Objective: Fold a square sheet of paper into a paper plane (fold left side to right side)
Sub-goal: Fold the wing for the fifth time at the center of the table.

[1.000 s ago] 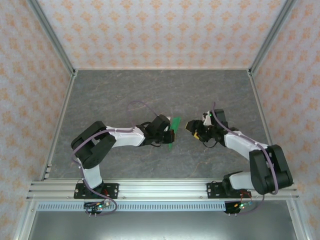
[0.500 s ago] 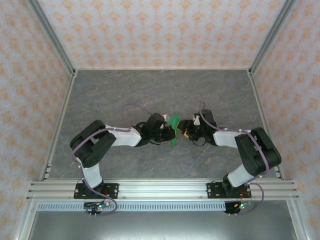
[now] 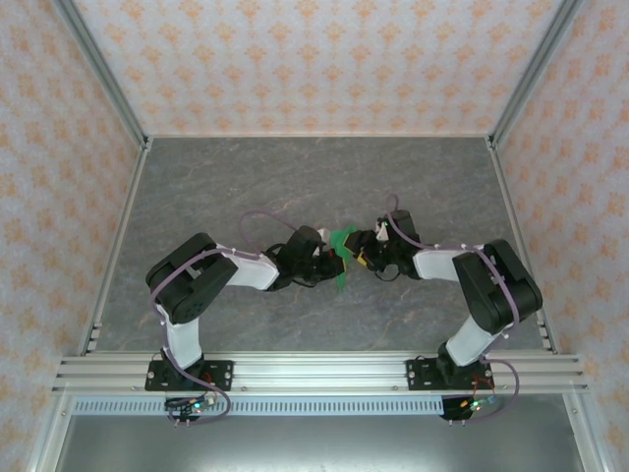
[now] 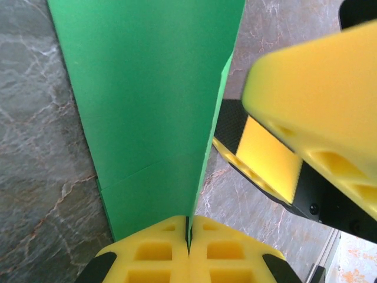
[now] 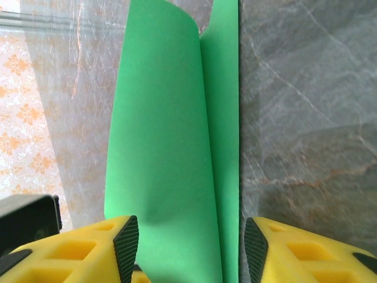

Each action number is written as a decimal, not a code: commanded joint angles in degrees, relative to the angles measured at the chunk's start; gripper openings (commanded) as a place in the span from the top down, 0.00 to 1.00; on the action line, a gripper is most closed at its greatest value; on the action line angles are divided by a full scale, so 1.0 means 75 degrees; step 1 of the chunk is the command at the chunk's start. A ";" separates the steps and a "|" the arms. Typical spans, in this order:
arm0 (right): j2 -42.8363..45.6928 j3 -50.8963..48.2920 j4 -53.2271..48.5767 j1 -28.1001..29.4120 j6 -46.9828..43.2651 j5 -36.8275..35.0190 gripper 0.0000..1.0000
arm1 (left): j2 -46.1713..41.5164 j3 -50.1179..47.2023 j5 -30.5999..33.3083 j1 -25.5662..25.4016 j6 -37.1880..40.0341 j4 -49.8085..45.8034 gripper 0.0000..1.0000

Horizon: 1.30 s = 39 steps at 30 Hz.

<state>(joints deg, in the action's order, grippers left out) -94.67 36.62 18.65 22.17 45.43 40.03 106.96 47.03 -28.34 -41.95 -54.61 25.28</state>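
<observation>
The green sheet of paper (image 3: 342, 242) is folded into a narrow upright strip at the table's centre. My left gripper (image 3: 330, 260) is shut on its lower edge; in the left wrist view the yellow fingertips (image 4: 165, 247) press together on the sheet of paper (image 4: 147, 88) at the gripper (image 4: 189, 227). My right gripper (image 3: 360, 254) meets it from the right and is open. In the right wrist view the curled sheet of paper (image 5: 171, 147) stands between the two spread pads (image 5: 126, 242) of the right gripper (image 5: 191, 247), not pinched. One right finger (image 4: 318, 100) looms beside the sheet.
The grey marbled table (image 3: 295, 187) lies bare round the grippers. Patterned walls with metal posts (image 3: 108, 88) enclose three sides. An aluminium rail (image 3: 314, 372) with both arm bases runs along the near edge.
My right gripper has moved left from a gap away to straddle the sheet, its jaws a little narrower. The left gripper kept its hold and shifted slightly right.
</observation>
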 commanded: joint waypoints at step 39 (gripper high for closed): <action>-0.1008 0.0593 -0.1412 0.0055 -0.0215 -0.0369 0.50 | -0.0907 -0.0459 -0.0159 0.0366 0.0270 -0.0179 0.58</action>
<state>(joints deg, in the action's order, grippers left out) -97.89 41.65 10.92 22.11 45.17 40.29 103.94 44.66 -29.63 -40.45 -53.89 25.47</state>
